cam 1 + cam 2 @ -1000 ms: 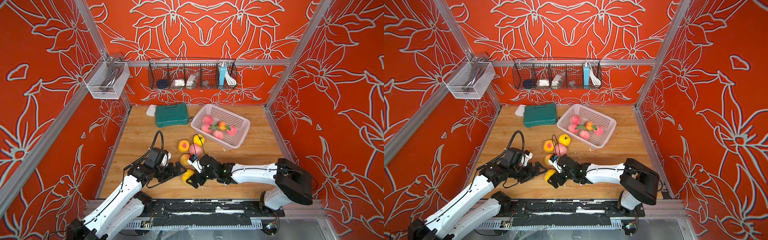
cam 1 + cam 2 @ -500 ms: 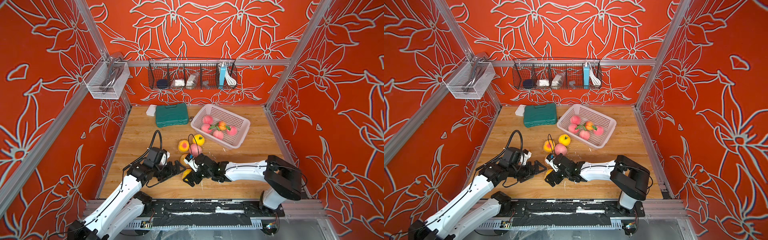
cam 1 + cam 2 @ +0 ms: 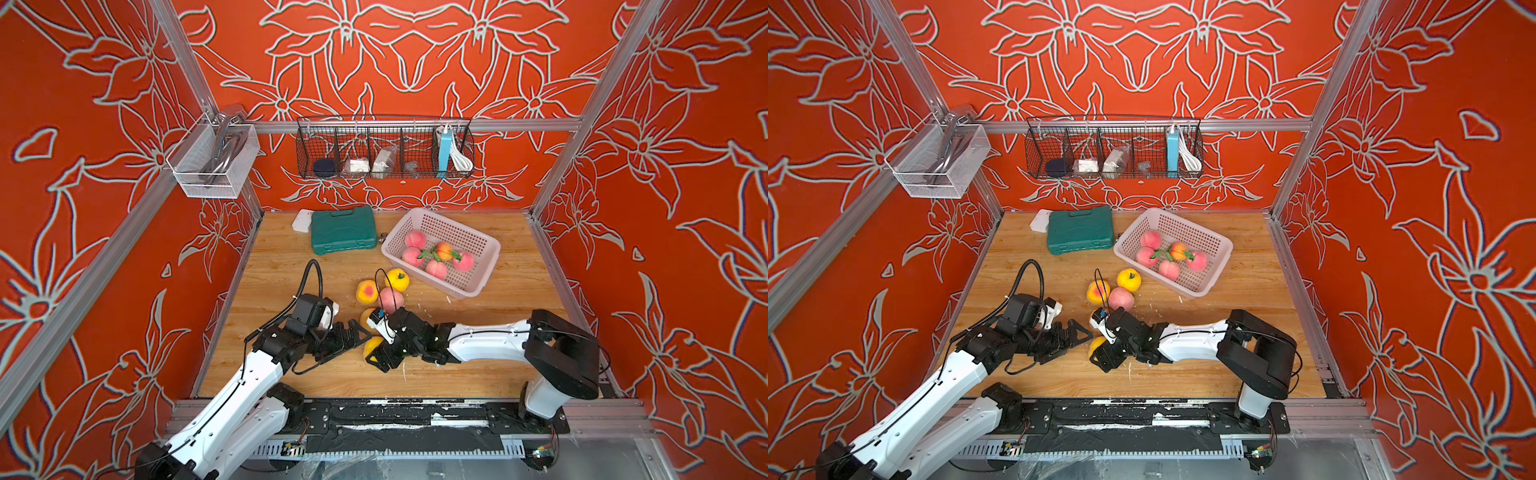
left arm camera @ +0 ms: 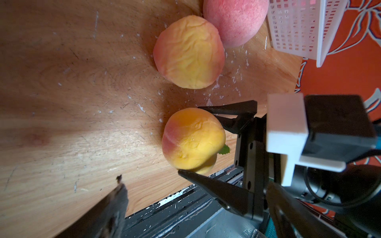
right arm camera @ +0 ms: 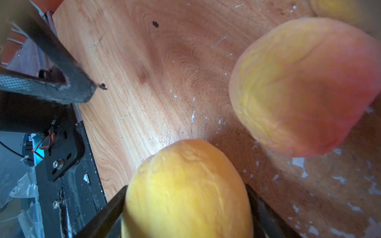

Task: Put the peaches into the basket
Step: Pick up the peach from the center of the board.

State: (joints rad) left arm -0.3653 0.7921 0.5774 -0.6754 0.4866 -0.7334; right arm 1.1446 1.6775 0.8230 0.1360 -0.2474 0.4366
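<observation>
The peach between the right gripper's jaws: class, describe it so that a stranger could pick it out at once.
On the wooden table, near the pink basket, five loose peaches lie in a cluster. The yellow-orange peach is the one nearest the table's front edge. Unlike its neighbours, it sits between the right gripper's black jaws.

**Both top views:** the right gripper (image 3: 374, 353) hides most of the yellow peach (image 3: 371, 345), robot-side of the basket (image 3: 486, 270). The second peach (image 3: 365, 319), nearer the basket, shows as a sliver. Contents of the rack (image 3: 384, 153) are too small to identify.

**Right wrist:** yellow peach (image 5: 185, 191) cut by the frame edge; second peach (image 5: 305, 86) blurred.

**Left wrist:** pink peach (image 4: 235, 18) and basket (image 4: 299, 26) cut by the frame edge.
</observation>
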